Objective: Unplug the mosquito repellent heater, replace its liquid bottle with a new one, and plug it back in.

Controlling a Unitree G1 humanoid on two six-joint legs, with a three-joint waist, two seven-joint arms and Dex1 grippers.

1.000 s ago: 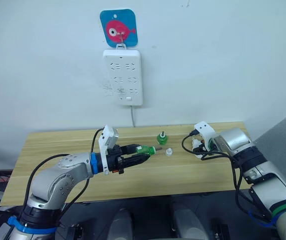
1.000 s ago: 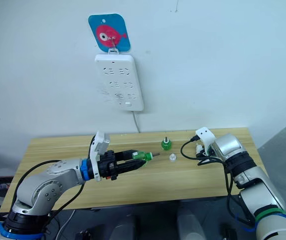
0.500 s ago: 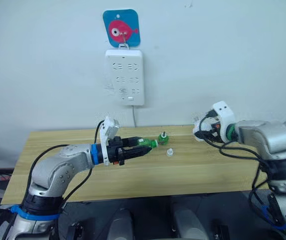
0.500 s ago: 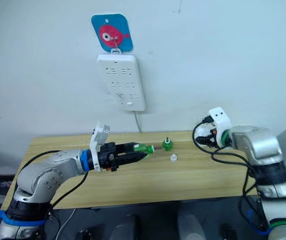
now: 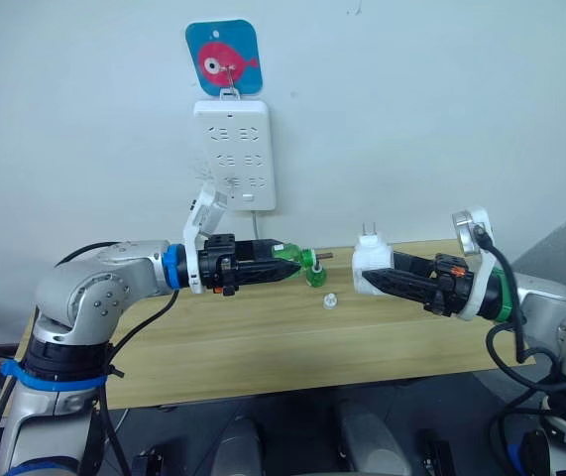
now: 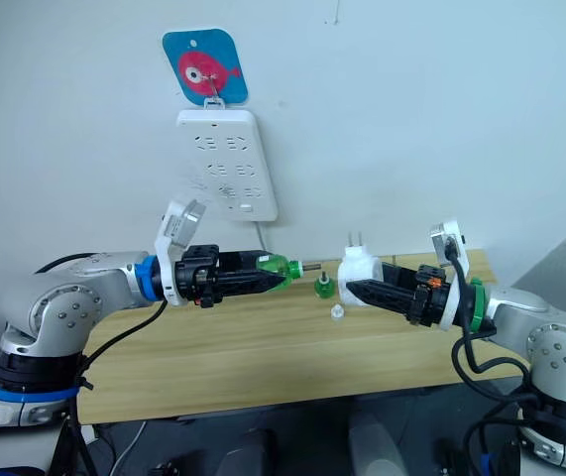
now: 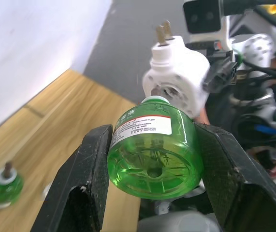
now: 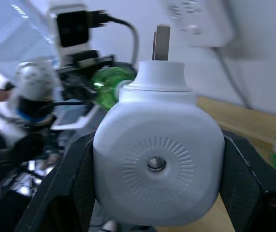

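While my left claw (image 5: pixel 284 270) grips the green bottle (image 5: pixel 287 264) and my right claw (image 5: pixel 377 283) the heater (image 5: pixel 370 270), I line up wick with socket.

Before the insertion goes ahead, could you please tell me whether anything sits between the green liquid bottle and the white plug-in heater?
Nothing visible does. The left gripper holds the green translucent bottle facing the white rounded plastic heater in the right gripper, with open air between. The second green bottle and small clear cap appear to sit lower, on the wooden table.

I can't read the label on the green bottle (image 7: pixel 153 145) between my left fingers; the small clear cap (image 5: pixel 330 300) below it is too tiny to identify.
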